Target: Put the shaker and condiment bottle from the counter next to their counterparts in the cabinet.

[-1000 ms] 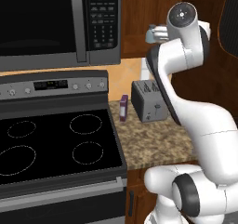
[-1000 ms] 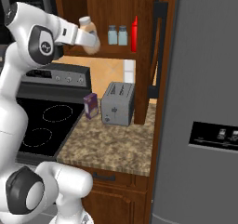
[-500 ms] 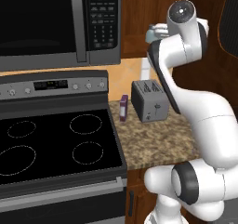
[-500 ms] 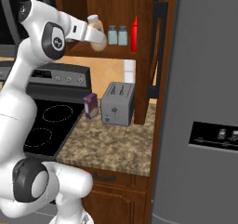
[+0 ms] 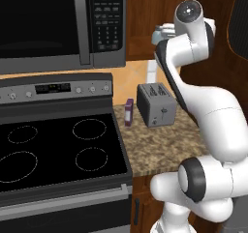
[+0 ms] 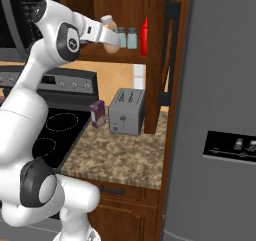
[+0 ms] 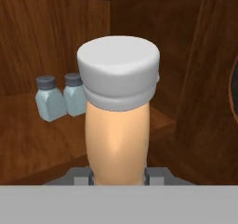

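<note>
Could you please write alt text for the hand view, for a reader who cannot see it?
A tan condiment bottle with a pale cap stands upright between the gripper's jaws, close to the camera, inside the dark wooden cabinet. Behind it to the left, two pale blue-grey shakers with grey caps stand side by side on the shelf.

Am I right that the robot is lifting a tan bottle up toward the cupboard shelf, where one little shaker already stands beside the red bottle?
Nearly. The gripper does carry the tan condiment bottle up at the cabinet, but two shakers stand on the shelf, not one. The hand view shows the pair side by side, and the right base view shows them left of the red squeeze bottle.
</note>
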